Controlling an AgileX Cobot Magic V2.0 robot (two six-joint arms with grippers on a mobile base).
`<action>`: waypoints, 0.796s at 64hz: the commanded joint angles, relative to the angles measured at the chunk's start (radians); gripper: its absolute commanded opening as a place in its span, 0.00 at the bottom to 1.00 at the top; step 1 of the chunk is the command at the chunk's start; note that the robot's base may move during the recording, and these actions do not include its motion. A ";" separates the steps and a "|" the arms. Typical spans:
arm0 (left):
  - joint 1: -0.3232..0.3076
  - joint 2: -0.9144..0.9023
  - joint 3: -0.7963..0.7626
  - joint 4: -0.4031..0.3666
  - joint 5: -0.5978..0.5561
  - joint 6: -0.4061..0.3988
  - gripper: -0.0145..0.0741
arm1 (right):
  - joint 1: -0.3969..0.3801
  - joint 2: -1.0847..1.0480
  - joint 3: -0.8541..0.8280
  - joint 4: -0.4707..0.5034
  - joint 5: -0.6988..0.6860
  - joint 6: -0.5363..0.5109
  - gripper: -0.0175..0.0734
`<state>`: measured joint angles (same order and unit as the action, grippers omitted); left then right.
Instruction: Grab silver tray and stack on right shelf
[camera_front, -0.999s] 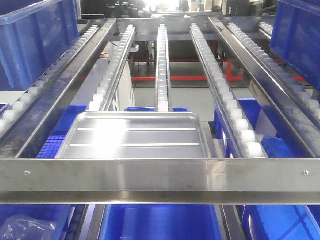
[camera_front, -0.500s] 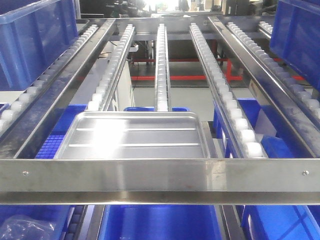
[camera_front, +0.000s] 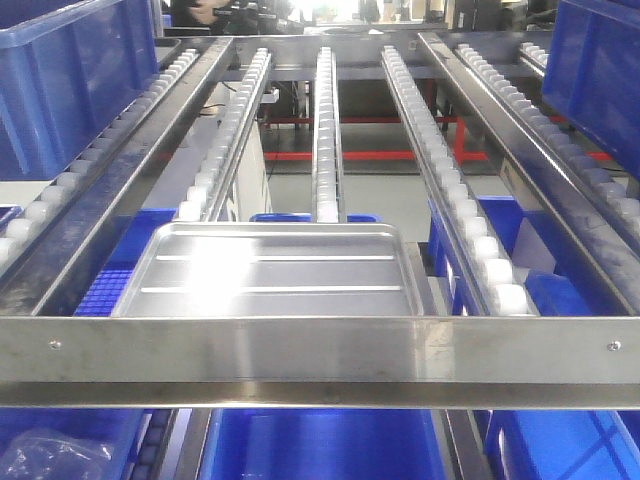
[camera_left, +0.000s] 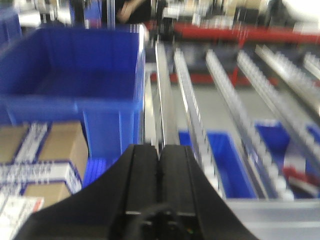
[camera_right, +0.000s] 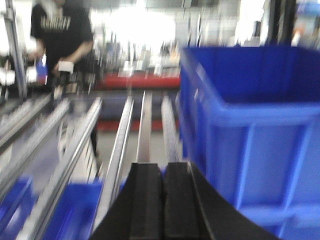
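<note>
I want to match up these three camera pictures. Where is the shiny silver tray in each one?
Exterior front-facing: the silver tray lies lower centre-left, just behind the front bar.
Left wrist: not in it.
Right wrist: not in it.
Shared landmark: the long sloping rails.

Silver tray (camera_front: 275, 270) is shiny steel with a white glare patch and two thin pale parallel lines on its floor; right shelf (camera_front: 320, 345) is brushed grey with rows of white rollers (camera_front: 323, 130), blue bins (camera_front: 70, 80) sit around it, and a red stripe (camera_front: 370, 155) crosses the grey floor behind. Left gripper (camera_left: 159, 170) is black, beside a blue tub (camera_left: 75, 85) and brown cartons (camera_left: 45, 150) with white-and-blue labels. Right gripper (camera_right: 162, 195) is black too, next to a blue crate (camera_right: 250, 125), a red bar (camera_right: 137, 82), and a person (camera_right: 60, 35) in a black T-shirt with pale lettering.
</note>
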<state>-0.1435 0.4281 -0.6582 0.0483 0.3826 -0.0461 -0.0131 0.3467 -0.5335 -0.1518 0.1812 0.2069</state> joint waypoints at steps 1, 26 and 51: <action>-0.005 0.109 -0.072 -0.013 -0.022 -0.002 0.06 | 0.042 0.081 -0.051 0.021 -0.024 -0.006 0.42; -0.150 0.368 -0.144 -0.123 0.127 0.025 0.55 | 0.433 0.330 -0.068 0.099 -0.034 -0.006 0.66; -0.432 0.630 -0.270 -0.200 0.143 0.021 0.54 | 0.667 0.727 -0.255 0.152 -0.049 0.013 0.65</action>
<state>-0.5686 1.0290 -0.8819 -0.1023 0.5922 -0.0204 0.6526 1.0402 -0.7228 -0.0235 0.1731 0.2089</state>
